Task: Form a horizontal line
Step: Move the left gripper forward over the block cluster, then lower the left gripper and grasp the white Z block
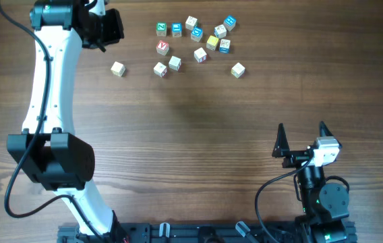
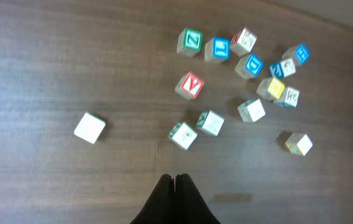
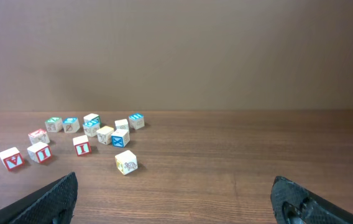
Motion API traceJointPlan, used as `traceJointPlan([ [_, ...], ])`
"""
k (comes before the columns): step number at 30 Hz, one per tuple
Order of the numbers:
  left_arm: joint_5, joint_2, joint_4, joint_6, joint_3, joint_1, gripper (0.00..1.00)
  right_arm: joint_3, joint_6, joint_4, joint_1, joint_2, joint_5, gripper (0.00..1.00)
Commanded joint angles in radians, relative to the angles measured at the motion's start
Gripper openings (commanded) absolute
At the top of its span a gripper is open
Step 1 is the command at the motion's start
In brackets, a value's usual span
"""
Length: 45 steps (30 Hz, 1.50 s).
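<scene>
Several small letter cubes lie scattered at the far middle of the table [image 1: 191, 135]; no edge-to-edge row shows. A cream-white cube [image 1: 117, 69] [image 2: 90, 127] lies alone at the left. Two pale cubes [image 1: 160, 69] [image 1: 174, 63] lie close together right of it, also in the left wrist view [image 2: 183, 135] [image 2: 210, 122]. My left gripper [image 1: 114, 28] [image 2: 175, 180] is shut and empty, held above the table left of the cubes. My right gripper [image 1: 302, 138] [image 3: 173, 186] is open and empty, near the front right, far from the cubes.
A cluster of cubes with blue, green, red and yellow faces [image 1: 198, 34] [image 2: 251, 62] lies behind the pale ones. A cream cube with a turtle picture [image 1: 237, 69] [image 3: 126, 162] lies apart at the right. A red A cube [image 2: 189, 85] lies at the cluster's near left.
</scene>
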Motion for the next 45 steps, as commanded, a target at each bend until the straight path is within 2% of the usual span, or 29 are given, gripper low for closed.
traceJointPlan([
  [1, 0.019, 0.037, 0.047, -0.035, 0.012, -0.007, 0.04, -0.001, -0.009, 0.003, -0.005, -0.005, 0.01, 1.0],
  [2, 0.019, 0.061, 0.073, -0.065, 0.012, -0.011, 0.04, 0.0, -0.009, 0.003, -0.005, -0.005, 0.01, 1.0],
  [16, 0.014, 0.338, 0.108, -0.066, 0.012, -0.254, 0.04, -0.001, -0.008, 0.003, -0.005, -0.005, 0.01, 1.0],
  [19, -0.084, 0.377, 0.078, -0.066, -0.003, -0.303, 0.04, -0.001, -0.008, 0.003, -0.005, -0.005, 0.01, 1.0],
  [24, -0.236, 0.378, 0.08, -0.066, -0.068, -0.299, 0.04, -0.001, -0.008, 0.003, -0.005, -0.005, 0.01, 1.0],
  [30, -0.241, 0.379, 0.206, -0.089, -0.152, -0.242, 0.07, 0.0, -0.009, 0.003, -0.005, -0.005, 0.01, 1.0],
  [33, -0.241, 0.379, 0.266, -0.119, -0.153, -0.203, 0.13, -0.001, -0.008, 0.003, -0.005, -0.005, 0.01, 1.0],
  [35, -0.236, 0.379, 0.285, -0.142, -0.153, -0.188, 0.25, -0.001, -0.009, 0.003, -0.005, -0.005, 0.01, 1.0],
  [36, -0.237, 0.379, 0.286, -0.142, -0.153, -0.187, 0.28, 0.0, -0.009, 0.003, -0.005, -0.005, 0.01, 1.0],
  [37, -0.237, 0.379, 0.285, -0.142, -0.153, -0.187, 0.33, -0.001, -0.009, 0.003, -0.005, -0.005, 0.01, 1.0],
  [38, -0.236, 0.379, 0.28, -0.141, -0.153, -0.19, 0.46, 0.0, -0.009, 0.003, -0.005, -0.005, 0.01, 1.0],
  [40, -0.237, 0.379, 0.267, -0.137, -0.153, -0.201, 0.58, 0.0, -0.008, 0.003, -0.005, -0.005, 0.01, 1.0],
  [45, -0.237, 0.38, 0.236, 0.026, -0.153, -0.266, 0.62, 0.0, -0.008, 0.003, -0.005, -0.005, 0.01, 1.0],
])
